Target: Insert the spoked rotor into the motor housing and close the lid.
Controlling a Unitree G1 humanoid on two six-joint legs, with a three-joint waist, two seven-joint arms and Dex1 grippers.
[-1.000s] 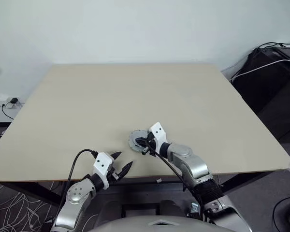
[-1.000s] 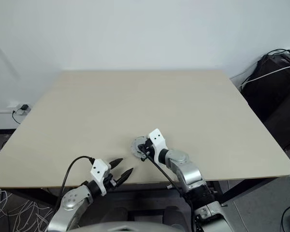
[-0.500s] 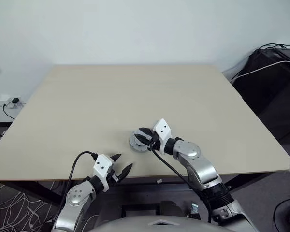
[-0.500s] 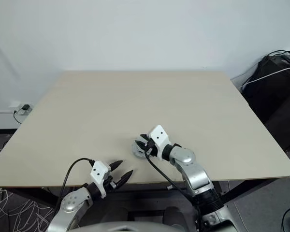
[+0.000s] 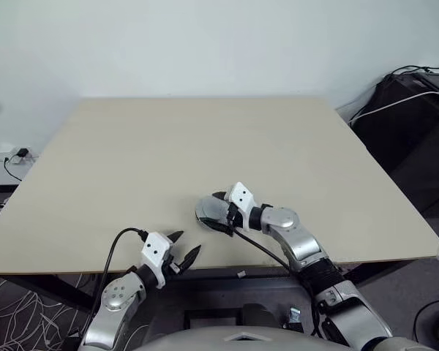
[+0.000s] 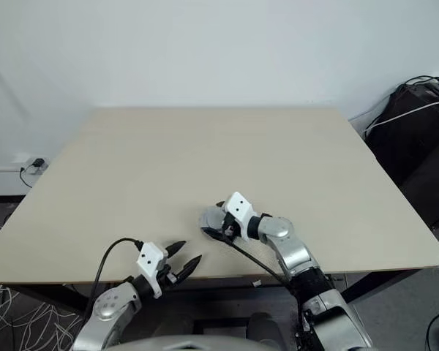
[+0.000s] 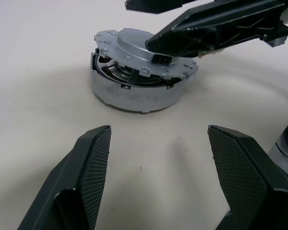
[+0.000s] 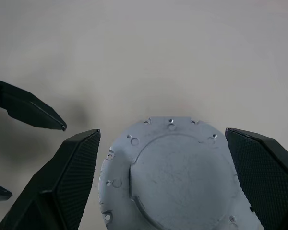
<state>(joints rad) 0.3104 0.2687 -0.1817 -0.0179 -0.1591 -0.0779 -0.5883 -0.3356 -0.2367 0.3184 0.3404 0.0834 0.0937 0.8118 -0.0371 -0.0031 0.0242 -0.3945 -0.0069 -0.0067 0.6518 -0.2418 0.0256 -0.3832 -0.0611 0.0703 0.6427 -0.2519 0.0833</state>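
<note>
A pale wall backs a broad beige desk (image 5: 205,146), bare across most of its top. Near the desk's front edge, a little right of its middle, stands the motor housing (image 7: 134,93), a round silver can, with the lid (image 7: 146,55) lying on top of it. In my left wrist view the lid sits slightly askew, with a gap at one side where the inner parts show. I can make out the spoked rotor through the gap, so it is already inside.

A second ago my right gripper (image 8: 163,158) was pinched shut at the lid; now its fingers (image 8: 72,167) are spread wide on either side of the disc, gripping nothing. I take that as the lid released, with seating it flat as what remains.

My left gripper (image 7: 158,158) hangs open and empty at the front edge, just beside the housing, unchanged.
</note>
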